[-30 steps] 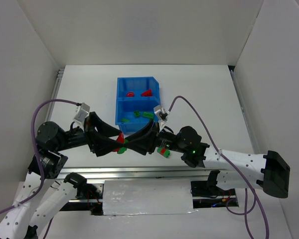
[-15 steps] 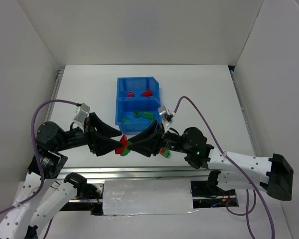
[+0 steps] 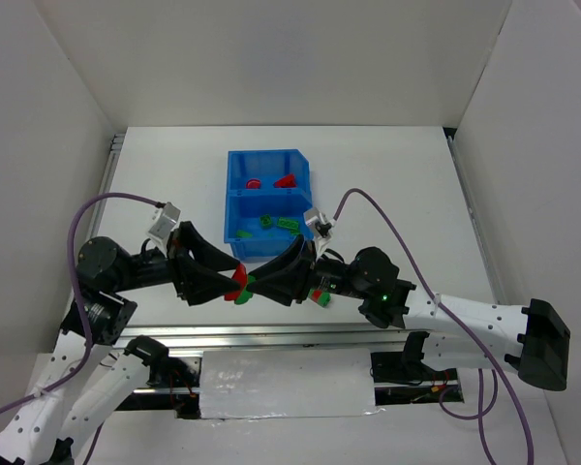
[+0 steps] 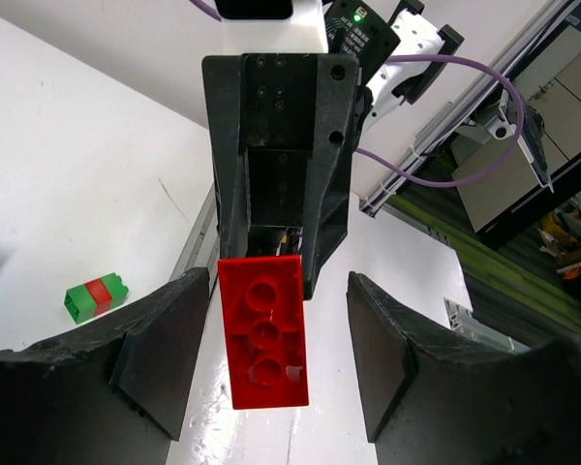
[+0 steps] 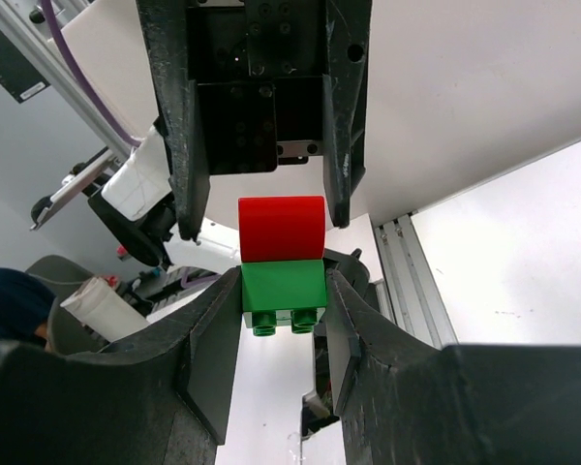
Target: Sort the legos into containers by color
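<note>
White walls close in a white table [image 3: 387, 184], with the two arms reaching toward each other near its front edge. Toward the back stands the blue bin [image 3: 229, 194], split by a middle wall: the far compartment holds red legos [image 3: 286, 180] and the near one holds green legos [image 3: 267, 222]. In front of the bin, raised off the table between the two facing grippers, is a stuck pair made of a red brick [image 4: 263, 334] and a green brick [image 5: 284, 298]. The right gripper [image 5: 283, 281] is pinching the green brick, its fingers pressed against both sides, so the red brick sticks out toward the other arm. The left gripper [image 4: 277, 279] has its fingers spread on either side of the red brick; the left wrist view shows a gap on each side, narrower on one side than the other, so it is not gripping. From above, the two sets of black fingers meet nose to nose with the pair caught between them. A loose red-and-green piece [image 4: 95, 295] lies flat on the table just beside the right gripper, apart from the bin.
</note>
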